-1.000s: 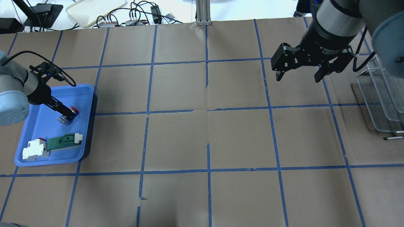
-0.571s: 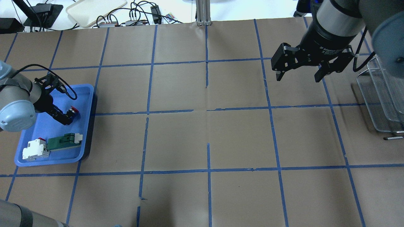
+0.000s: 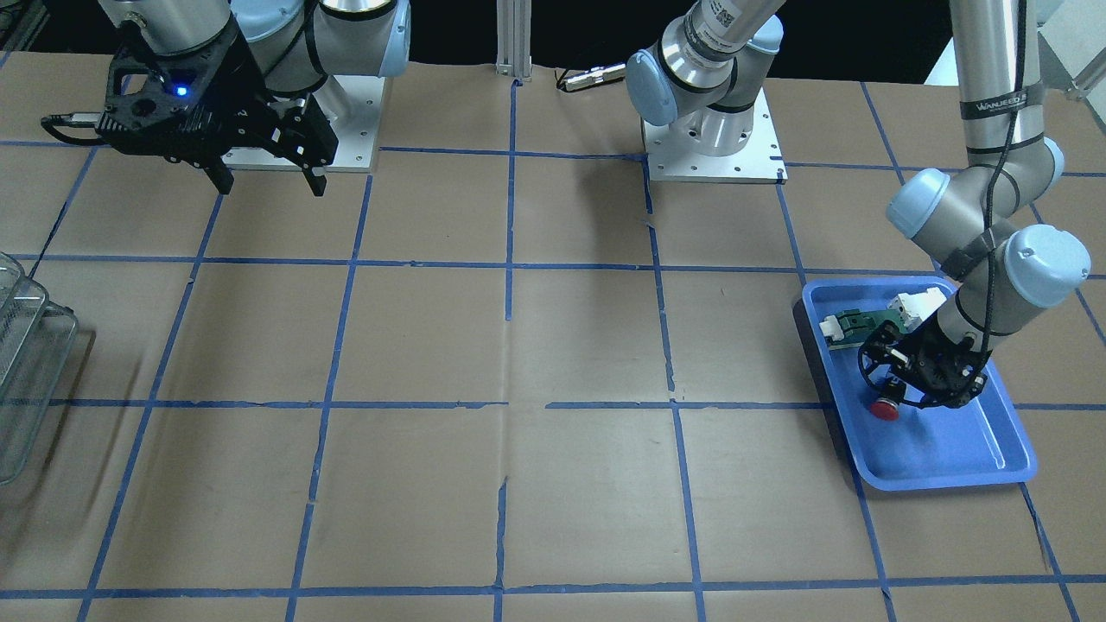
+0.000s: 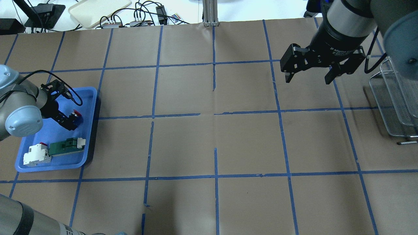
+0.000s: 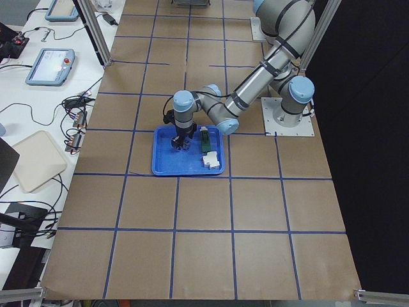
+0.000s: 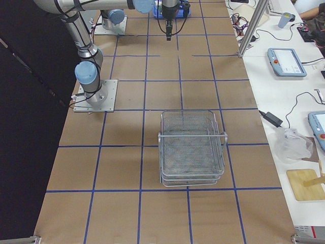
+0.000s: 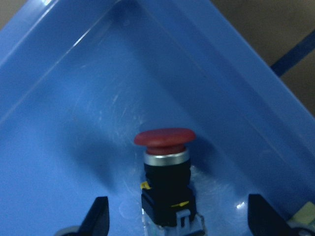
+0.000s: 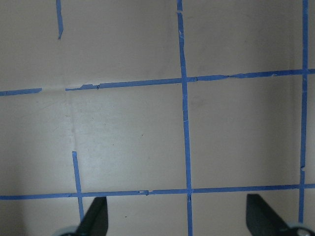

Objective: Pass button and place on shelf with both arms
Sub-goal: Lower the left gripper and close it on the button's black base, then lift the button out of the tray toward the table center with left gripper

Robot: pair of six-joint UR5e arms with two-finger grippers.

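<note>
The button (image 7: 165, 172), red cap on a black body, sits in the blue tray (image 4: 91, 130) and also shows in the overhead view (image 4: 77, 114) and the front view (image 3: 883, 408). My left gripper (image 7: 179, 219) is low in the tray. Its fingers are spread wide with the button's body between them, not touching. My right gripper (image 4: 307, 80) is open and empty, held above the table at the far right, also in the front view (image 3: 272, 186). The wire mesh shelf (image 4: 392, 98) stands just to its right, also in the right side view (image 6: 192, 147).
A green-and-white connector (image 4: 67, 146) and a white block with a red bit (image 4: 36, 154) lie in the tray's near end. The tray's raised rim (image 7: 236, 93) lies close beyond the button. Brown paper with blue tape lines covers the table (image 4: 215, 140).
My left arm's wrist has swung round and the gripper has come down lower by the button. The button stays where it was. My right gripper has barely moved.
</note>
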